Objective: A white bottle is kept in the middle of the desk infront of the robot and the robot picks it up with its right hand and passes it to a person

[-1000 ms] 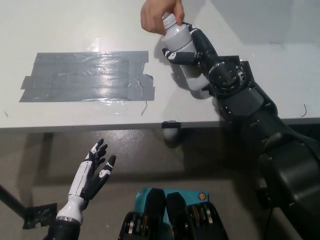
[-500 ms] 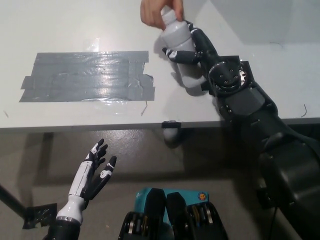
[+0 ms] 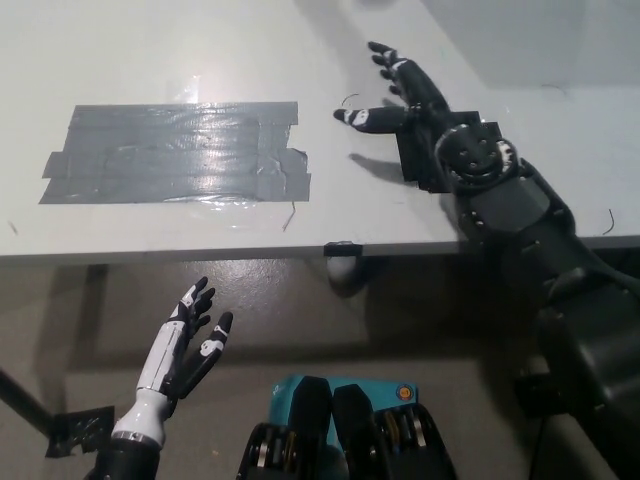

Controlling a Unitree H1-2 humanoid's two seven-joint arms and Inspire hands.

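Right hand (image 3: 410, 100) spread and empty over counter (image 3: 150, 60) beyond grey tape patch (image 3: 175, 150), bottle unseen, presumably light, smooth, best grasped mid-body.

Tape patch (image 3: 175, 152) on desk (image 3: 150, 40), left of right hand (image 3: 405, 95).

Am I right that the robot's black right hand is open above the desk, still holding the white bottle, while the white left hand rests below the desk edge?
Not quite: the head view shows the right hand open and holding nothing above the desk; no bottle is in view. The left hand does rest below the desk edge.
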